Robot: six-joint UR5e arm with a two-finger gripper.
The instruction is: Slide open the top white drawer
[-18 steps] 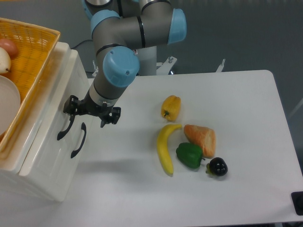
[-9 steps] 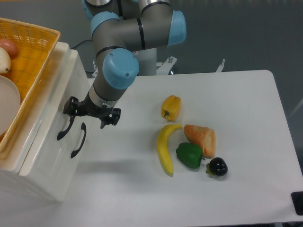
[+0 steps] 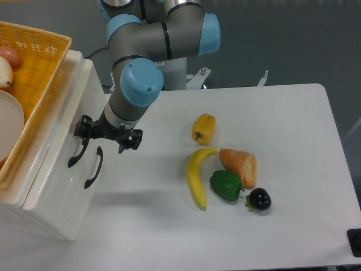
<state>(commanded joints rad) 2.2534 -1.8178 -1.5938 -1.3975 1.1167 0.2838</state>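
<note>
Since the earlier frames the arm has barely moved, the claw (image 3: 107, 134) staying where it was; nothing else has shifted. Claw sits at the upper black handle (image 3: 78, 152) of the top white drawer (image 3: 62, 135), one finger on the handle's upper end, the other standing off toward the bench (image 3: 271, 113) side; fingers look spread rather than pinched, and whether the handle is truly hooked I cannot tell. Top white drawer is the upper front of the white cabinet (image 3: 45, 220), just under the wicker basket (image 3: 39, 68), and looks closed or barely cracked. Judged handling: glossy rigid box, hard and slick on its face, so the curved handle is the only sensible hold; grip or hook it near the middle and pull straight out along the runners, since a skewed pull could bind it. Load is probably modest, though the basket on top of the cabinet adds weight above. Count: two drawers, two black handles, the lower handle (image 3: 93, 167) just below and right of the upper. One basket, holding a white bowl (image 3: 8, 124) and two rounded items at its far corner. Right of the cabinet on the bench: one yellow pepper (image 3: 204, 128), one banana (image 3: 197, 178), one bread roll (image 3: 239, 166), one green pepper (image 3: 226, 185), one dark eggplant-like fruit (image 3: 259, 199).
</note>
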